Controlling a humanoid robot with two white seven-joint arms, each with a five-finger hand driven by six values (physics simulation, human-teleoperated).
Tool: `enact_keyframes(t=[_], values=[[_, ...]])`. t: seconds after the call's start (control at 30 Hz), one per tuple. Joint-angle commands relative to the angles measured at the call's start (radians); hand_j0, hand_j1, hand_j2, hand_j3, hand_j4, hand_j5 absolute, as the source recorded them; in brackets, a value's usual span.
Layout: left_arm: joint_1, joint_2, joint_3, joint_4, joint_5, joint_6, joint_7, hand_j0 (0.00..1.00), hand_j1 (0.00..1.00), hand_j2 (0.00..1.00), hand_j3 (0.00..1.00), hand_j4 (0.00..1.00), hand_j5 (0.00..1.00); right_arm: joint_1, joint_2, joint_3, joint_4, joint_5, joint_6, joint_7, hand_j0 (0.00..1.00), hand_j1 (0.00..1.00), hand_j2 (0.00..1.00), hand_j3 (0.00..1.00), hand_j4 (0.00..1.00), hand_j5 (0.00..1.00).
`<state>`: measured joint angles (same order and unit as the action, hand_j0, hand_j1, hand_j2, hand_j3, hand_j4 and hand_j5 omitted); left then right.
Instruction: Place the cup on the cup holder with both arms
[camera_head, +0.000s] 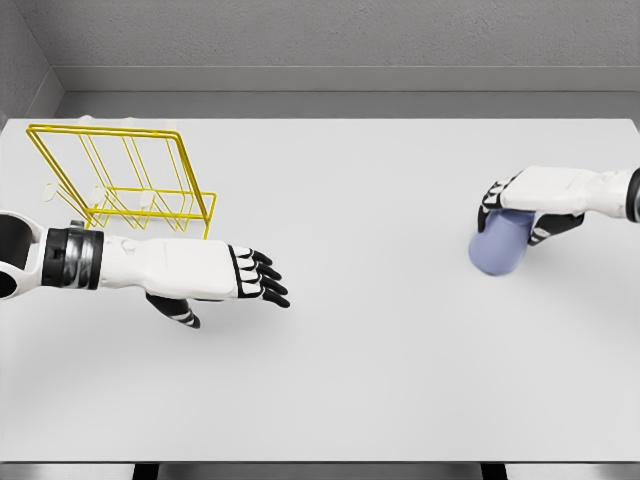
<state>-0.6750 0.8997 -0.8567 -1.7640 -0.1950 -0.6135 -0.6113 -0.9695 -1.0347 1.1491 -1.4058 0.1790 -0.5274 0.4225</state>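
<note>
- The blue cup (498, 243) sits at the right of the frame, on the white table (380, 340), under the right hand (528, 202), whose fingers wrap over the cup's upper end, clamped on it
- The cup is tilted, its free lower end pointing toward the lower left, near the table surface
- The right arm enters from the right edge, forearm roughly level, hand turned toward the frame's centre
- The yellow wire cup holder (125, 180) stands at the upper left, well apart from the cup
- The left hand (225, 275) is at the lower left, just below the holder, fingers apart and stretched rightward, thumb hanging down, holding nothing
- A wide bare stretch of table lies between the two hands; the table's far edge runs along the top, its near edge along the bottom
</note>
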Motion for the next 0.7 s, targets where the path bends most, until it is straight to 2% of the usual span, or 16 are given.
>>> enact_keyframes(t=[0.0,0.4,0.67], values=[[0.0,0.001,-0.001,0.0,0.006,0.003,0.0,1.0,1.0,1.0,1.0,1.0,1.0,-0.002,-0.002,0.0,-0.004,-0.006,-0.006,0.001,0.56,0.56,0.56,0.56,0.56,0.56],[0.0,0.001,-0.001,0.0,0.006,0.003,0.0,1.0,1.0,1.0,1.0,1.0,1.0,-0.046,-0.002,-0.002,-0.059,-0.007,-0.023,0.002,0.56,0.56,0.56,0.56,0.56,0.56],[0.0,0.001,-0.001,0.0,0.006,0.003,0.0,1.0,1.0,1.0,1.0,1.0,1.0,-0.046,0.012,-0.002,-0.102,-0.007,-0.023,0.002,0.56,0.56,0.56,0.56,0.56,0.56]])
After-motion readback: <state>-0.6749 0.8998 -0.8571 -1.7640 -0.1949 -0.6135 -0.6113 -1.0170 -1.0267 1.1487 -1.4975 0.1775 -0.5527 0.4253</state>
